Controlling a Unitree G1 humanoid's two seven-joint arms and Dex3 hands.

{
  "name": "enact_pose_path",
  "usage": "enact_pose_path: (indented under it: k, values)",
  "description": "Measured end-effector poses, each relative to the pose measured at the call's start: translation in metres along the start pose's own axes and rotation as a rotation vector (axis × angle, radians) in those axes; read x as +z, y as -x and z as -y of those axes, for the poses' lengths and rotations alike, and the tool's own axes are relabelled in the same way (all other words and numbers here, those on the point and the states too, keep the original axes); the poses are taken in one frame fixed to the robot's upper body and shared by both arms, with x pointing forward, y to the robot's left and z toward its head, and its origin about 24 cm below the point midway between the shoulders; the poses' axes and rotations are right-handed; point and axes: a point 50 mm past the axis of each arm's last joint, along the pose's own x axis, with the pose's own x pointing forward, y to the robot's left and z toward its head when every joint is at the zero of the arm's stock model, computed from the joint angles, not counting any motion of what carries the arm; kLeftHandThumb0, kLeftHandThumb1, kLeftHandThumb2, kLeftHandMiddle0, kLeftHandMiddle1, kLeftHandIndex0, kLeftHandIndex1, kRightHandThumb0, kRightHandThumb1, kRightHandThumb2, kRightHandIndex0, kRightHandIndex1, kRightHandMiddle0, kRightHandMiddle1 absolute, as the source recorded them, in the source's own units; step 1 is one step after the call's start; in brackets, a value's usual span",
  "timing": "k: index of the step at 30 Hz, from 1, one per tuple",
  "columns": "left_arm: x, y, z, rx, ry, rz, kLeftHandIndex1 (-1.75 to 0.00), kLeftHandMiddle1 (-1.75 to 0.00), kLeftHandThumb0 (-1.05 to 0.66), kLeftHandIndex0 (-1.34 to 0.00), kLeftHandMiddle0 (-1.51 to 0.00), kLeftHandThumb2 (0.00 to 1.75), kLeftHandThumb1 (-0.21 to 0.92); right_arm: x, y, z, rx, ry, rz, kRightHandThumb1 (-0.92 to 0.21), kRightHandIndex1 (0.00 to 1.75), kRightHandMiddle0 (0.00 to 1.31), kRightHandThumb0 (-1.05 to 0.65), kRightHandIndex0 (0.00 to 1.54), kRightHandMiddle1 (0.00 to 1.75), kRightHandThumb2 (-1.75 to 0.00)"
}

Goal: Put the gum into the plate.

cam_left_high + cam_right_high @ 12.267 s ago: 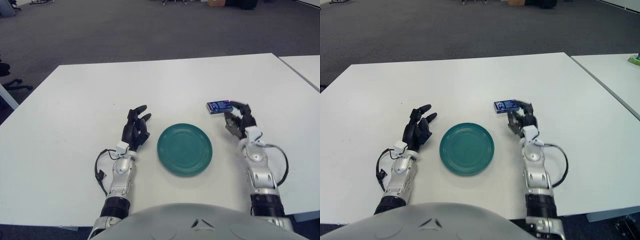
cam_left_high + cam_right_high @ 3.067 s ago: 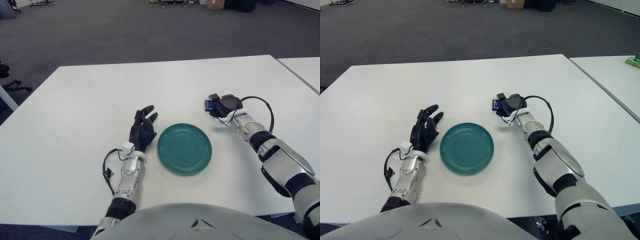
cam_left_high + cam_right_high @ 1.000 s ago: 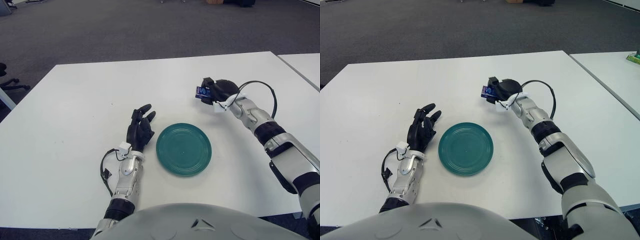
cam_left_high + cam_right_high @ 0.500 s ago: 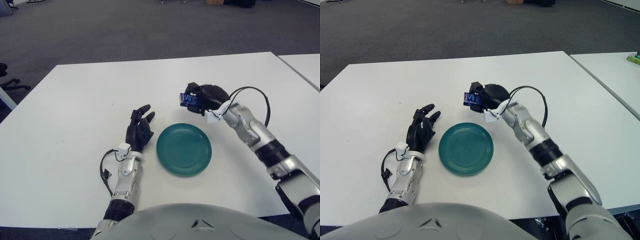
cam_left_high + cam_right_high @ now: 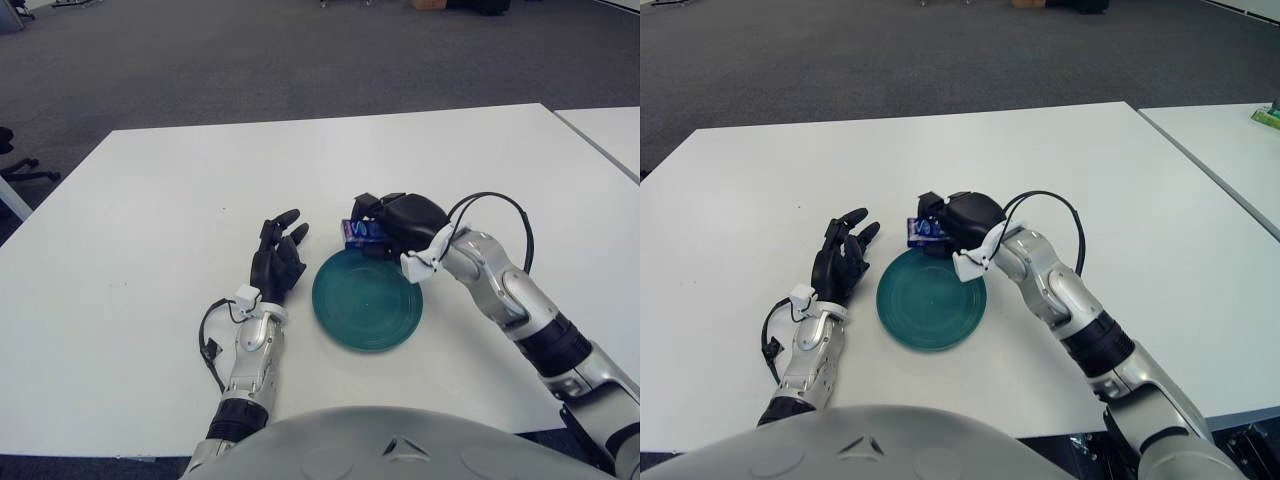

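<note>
A round green plate (image 5: 367, 304) lies on the white table (image 5: 150, 200) in front of me. My right hand (image 5: 390, 222) is shut on a small blue gum pack (image 5: 359, 232) and holds it just above the plate's far rim. It also shows in the right eye view (image 5: 923, 231). My left hand (image 5: 275, 258) rests open on the table just left of the plate, fingers pointing away from me.
A second white table (image 5: 1230, 150) stands to the right with a narrow gap between. A green item (image 5: 1269, 119) sits at its far edge. Grey carpet lies beyond the table.
My right hand has carried the gum pack left and down from the table's right side to just over the plate's far rim. The left hand has not moved.
</note>
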Motion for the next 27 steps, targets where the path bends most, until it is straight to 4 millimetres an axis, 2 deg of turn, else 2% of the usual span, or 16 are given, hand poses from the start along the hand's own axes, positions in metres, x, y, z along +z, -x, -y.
enact_pose_path:
  k: [10, 21, 23, 25, 26, 27]
  values:
    - [-0.001, 0.0, -0.001, 0.025, -0.013, -0.009, -1.11, -0.53, -0.91, -0.23, -0.37, 0.89, 0.92, 0.02, 0.009, 0.0, 0.115, 0.129, 0.16, -0.92, 1.75, 0.61, -0.51, 0.88, 1.75, -0.82]
    - [-0.001, 0.0, -0.001, 0.032, -0.027, -0.007, -1.12, -0.53, -0.9, -0.21, -0.39, 0.9, 0.92, 0.025, 0.011, -0.001, 0.221, 0.144, 0.173, -0.92, 1.75, 0.53, -0.51, 0.74, 1.75, -0.83]
    - [-0.001, 0.0, -0.001, 0.032, -0.028, -0.007, -1.11, -0.52, -0.9, -0.2, -0.39, 0.91, 0.92, 0.025, 0.009, -0.002, 0.22, 0.154, 0.171, -0.92, 1.75, 0.34, -0.56, 0.64, 1.72, -0.83]
    - [-0.001, 0.0, 0.0, 0.03, -0.029, -0.007, -1.11, -0.52, -0.9, -0.2, -0.38, 0.91, 0.92, 0.022, 0.007, -0.006, 0.208, 0.174, 0.168, -0.92, 1.75, 0.23, -0.59, 0.56, 1.66, -0.83]
    - [-0.001, 0.0, 0.0, 0.029, -0.029, -0.007, -1.12, -0.51, -0.9, -0.2, -0.38, 0.91, 0.92, 0.02, 0.006, -0.01, 0.206, 0.177, 0.163, -0.92, 1.73, 0.16, -0.62, 0.45, 1.56, -0.84]
    - [-0.001, 0.0, 0.0, 0.027, -0.03, -0.007, -1.12, -0.51, -0.9, -0.2, -0.38, 0.92, 0.92, 0.018, 0.006, -0.013, 0.212, 0.181, 0.15, -0.92, 1.73, 0.14, -0.63, 0.41, 1.53, -0.84]
